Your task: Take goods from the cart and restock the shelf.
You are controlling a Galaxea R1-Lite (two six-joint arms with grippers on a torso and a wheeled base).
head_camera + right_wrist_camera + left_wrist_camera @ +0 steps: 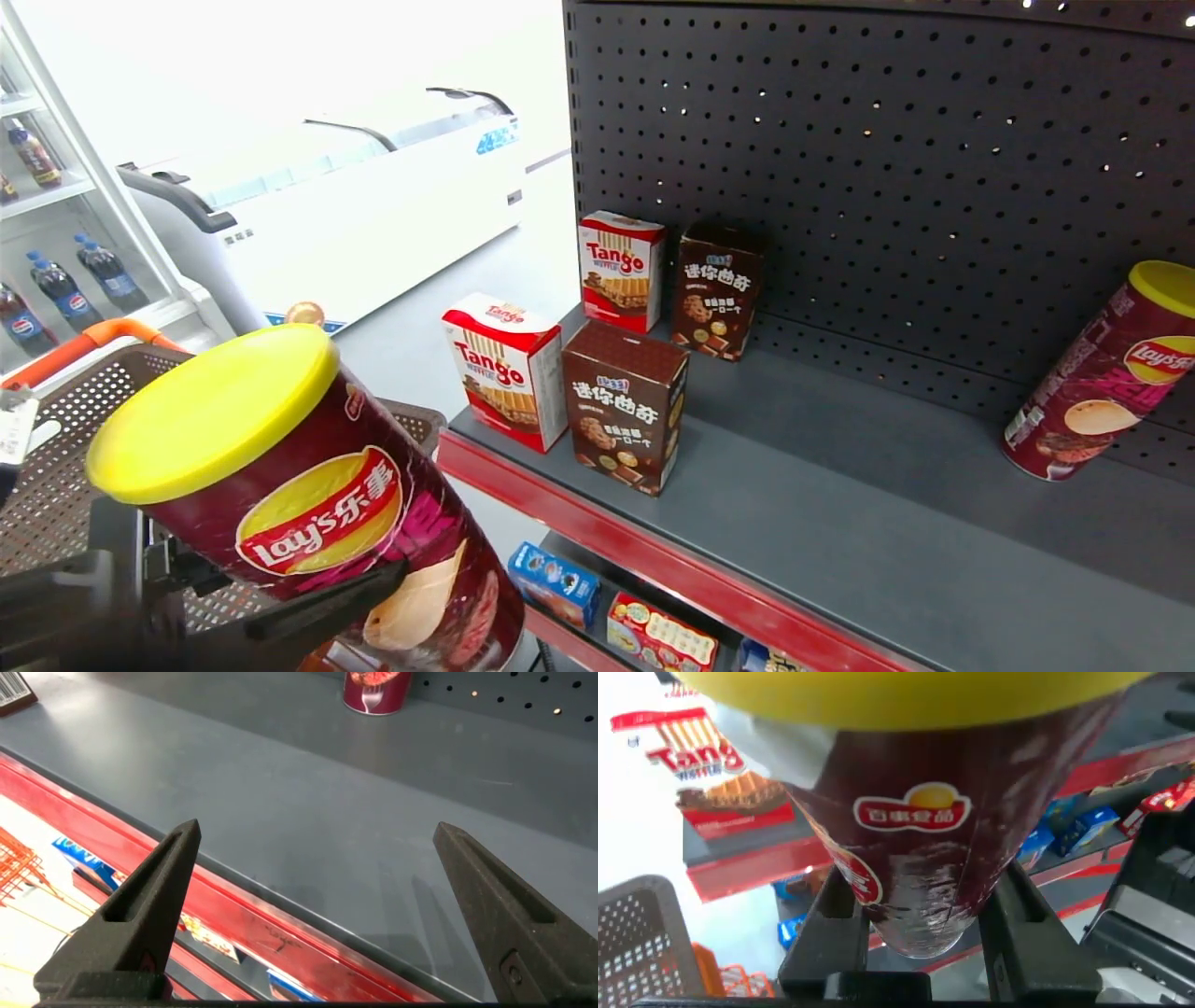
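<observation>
A chip can [308,495] with a yellow lid is gripped by the left claw [924,929], whose fingers [831,938] are pressed against opposite sides of the can's lower body. The can is held tilted at the lower left of the head view. The cart [56,439] is seen behind it, and the shelf [840,504] lies to its right. The right claw [316,831] is held wide open above the grey shelf board, near its red front edge. A second can [1102,373] is stood upright in front of the pegboard [887,140] at the right edge of the head view. Two red wafer boxes [509,369] and two brown cookie boxes [624,406] are stood upright at the shelf's left end.
</observation>
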